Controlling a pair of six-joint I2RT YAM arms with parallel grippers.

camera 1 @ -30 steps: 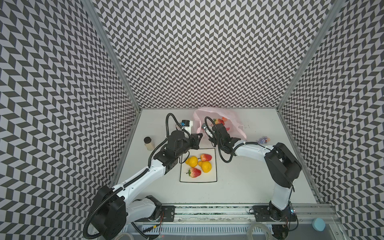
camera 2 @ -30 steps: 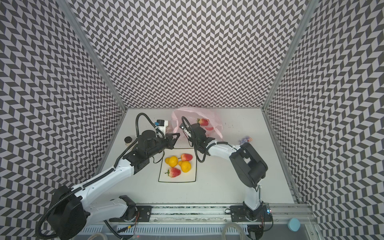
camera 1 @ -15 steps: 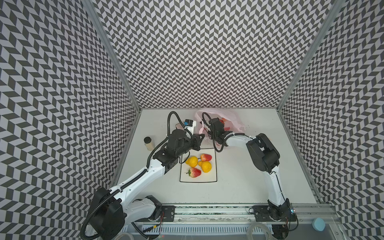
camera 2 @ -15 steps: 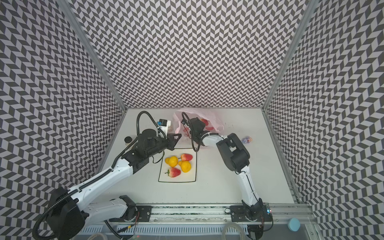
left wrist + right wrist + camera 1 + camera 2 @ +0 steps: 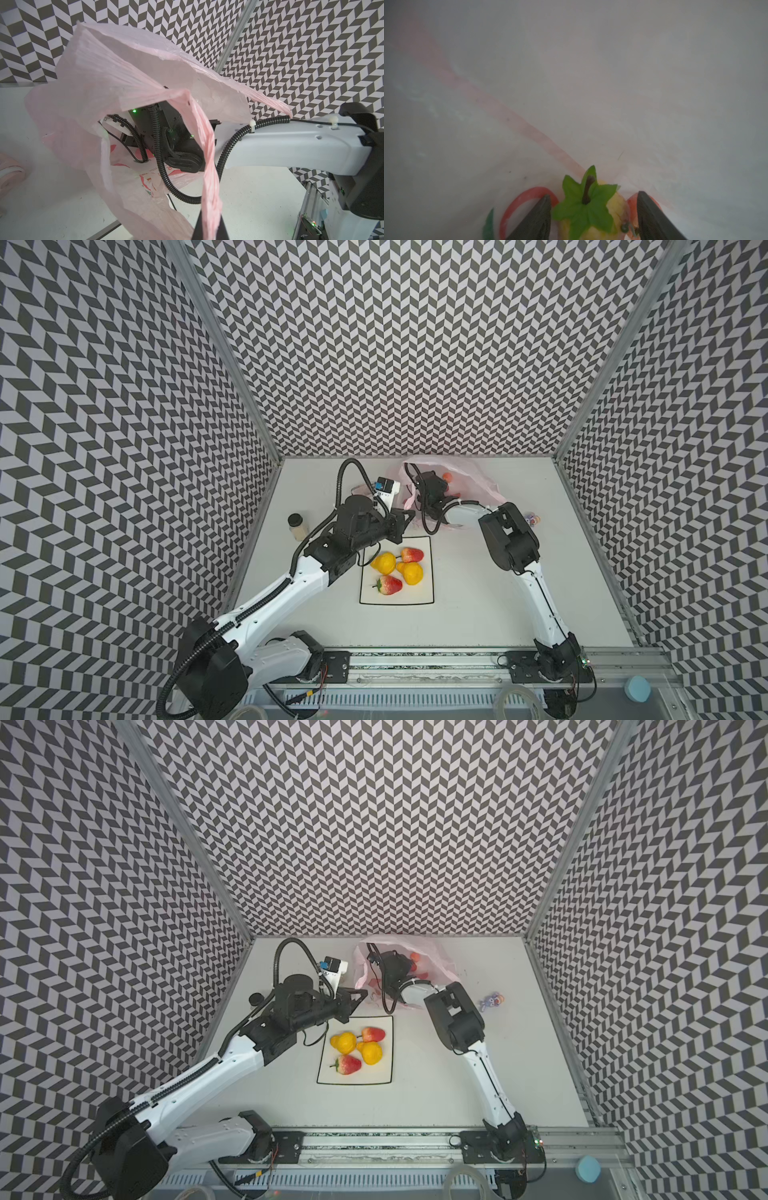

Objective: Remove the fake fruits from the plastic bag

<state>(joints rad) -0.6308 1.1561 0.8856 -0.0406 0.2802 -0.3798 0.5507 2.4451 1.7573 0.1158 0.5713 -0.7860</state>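
At the far edge of the worktop [image 5: 478,605], toward 12 o'clock from the plate [image 5: 424,595], the plastic bag [image 5: 478,480] lay slumped against the back wall in both top views. I had my left pincer [image 5: 209,230] clamped tight on a handle loop [image 5: 207,158] of the bag, the twisted pink strip pinched between its two tips and the mouth lifted open. My right arm reached in through that mouth, and from above the film hid its pincer. In the right wrist view the right pincer [image 5: 593,195] stood partly open inside the bag. Its dark fingers [image 5: 537,218] sat on either side of a yellowish strawberry [image 5: 617,207] with a green leaf cap. A sliver of space showed between that fruit and one finger, so as far as I could see it gripped nothing. Red printed rings on the film showed just behind both fingers.

Four fruits lay on the plate, outside the bag. One pear [image 5: 383,563] sat at 10 o'clock of the plate's middle, and a second pear [image 5: 411,574] sat just beside it at 3 o'clock. A red strawberry [image 5: 412,554] lay at 1 o'clock and another strawberry [image 5: 390,585] at 7 o'clock. A small jar [image 5: 297,526] stood at 10 o'clock from the plate by the side wall, and a purple toy figure [image 5: 532,518] lay at 2 o'clock, apart from the bag
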